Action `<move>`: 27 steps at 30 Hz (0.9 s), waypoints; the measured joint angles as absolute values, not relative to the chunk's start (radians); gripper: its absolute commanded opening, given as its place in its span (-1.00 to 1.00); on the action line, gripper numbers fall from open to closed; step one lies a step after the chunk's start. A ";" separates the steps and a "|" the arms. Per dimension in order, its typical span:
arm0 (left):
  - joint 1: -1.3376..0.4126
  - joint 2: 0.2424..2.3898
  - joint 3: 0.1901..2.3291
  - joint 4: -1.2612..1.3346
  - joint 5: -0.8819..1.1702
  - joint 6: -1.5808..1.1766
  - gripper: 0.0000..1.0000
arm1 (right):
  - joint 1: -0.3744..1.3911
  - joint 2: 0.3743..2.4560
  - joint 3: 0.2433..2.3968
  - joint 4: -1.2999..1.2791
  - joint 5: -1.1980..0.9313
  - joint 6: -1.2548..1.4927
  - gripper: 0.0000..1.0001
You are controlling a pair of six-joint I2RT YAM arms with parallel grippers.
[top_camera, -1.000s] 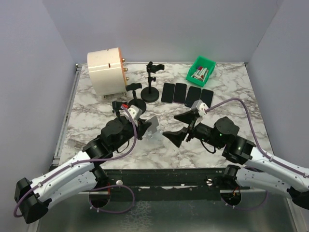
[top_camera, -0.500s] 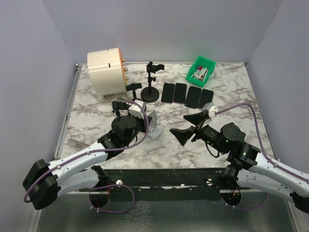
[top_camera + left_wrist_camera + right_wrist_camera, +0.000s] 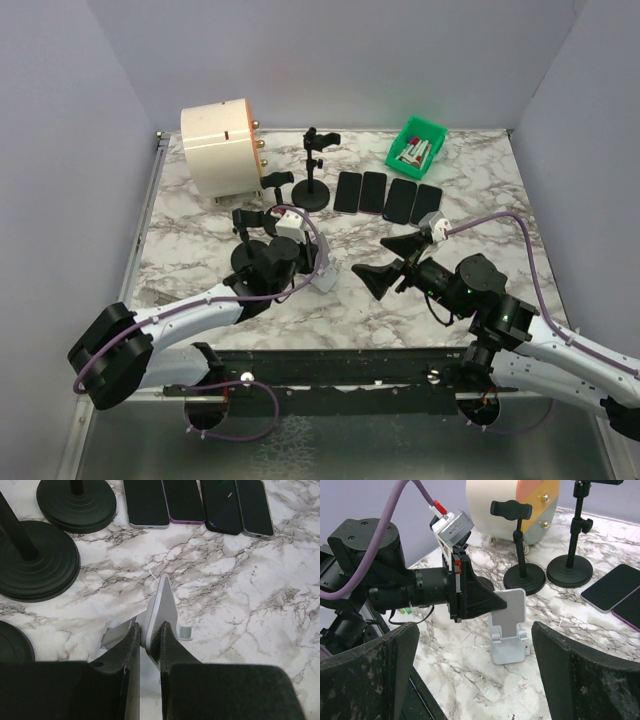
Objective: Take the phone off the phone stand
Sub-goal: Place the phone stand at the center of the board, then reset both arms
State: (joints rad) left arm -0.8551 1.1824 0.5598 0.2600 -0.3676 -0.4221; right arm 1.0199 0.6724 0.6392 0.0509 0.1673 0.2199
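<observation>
The white phone stand (image 3: 323, 270) sits with its base on the marble and holds no phone. It also shows in the left wrist view (image 3: 163, 602) and the right wrist view (image 3: 509, 625). My left gripper (image 3: 314, 262) (image 3: 148, 630) is shut on the stand's upright back plate, gripping it by its side edge. My right gripper (image 3: 372, 258) (image 3: 475, 628) is open wide and empty, facing the stand's front from a short way off. Several dark phones (image 3: 386, 196) lie flat in a row at the back, also in the left wrist view (image 3: 146, 502).
Two black clamp stands with round bases (image 3: 311, 194) (image 3: 570, 570) stand behind the white stand. A big white cylinder (image 3: 220, 148) is at the back left, a green bin (image 3: 418, 145) at the back right.
My left arm has stretched forward and its gripper, still shut on the stand, has come down. My right gripper moved a little to the right, then held still.
</observation>
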 measured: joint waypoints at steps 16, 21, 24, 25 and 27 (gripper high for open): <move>-0.852 1.055 0.559 0.230 -0.383 -0.425 0.65 | 1.020 0.666 0.641 0.005 0.177 0.218 0.97; -0.852 0.924 0.579 0.115 -0.358 -0.431 0.98 | 1.020 0.660 0.659 -0.027 0.199 0.217 0.99; -0.852 0.867 0.648 0.023 -0.352 -0.437 0.98 | 1.020 0.660 0.678 -0.041 0.239 0.218 0.99; -0.852 0.856 0.679 -0.005 -0.353 -0.443 0.98 | 1.020 0.660 0.683 -0.046 0.258 0.218 0.99; -0.852 0.849 0.747 -0.062 -0.367 -0.459 0.98 | 1.020 0.660 0.691 -0.051 0.308 0.226 0.99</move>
State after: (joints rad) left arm -0.8520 0.8486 0.7471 -0.0616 -0.3668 -0.4591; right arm 1.0199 0.6598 0.6910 -0.0505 0.3077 0.2260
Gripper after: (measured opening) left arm 0.989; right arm 0.995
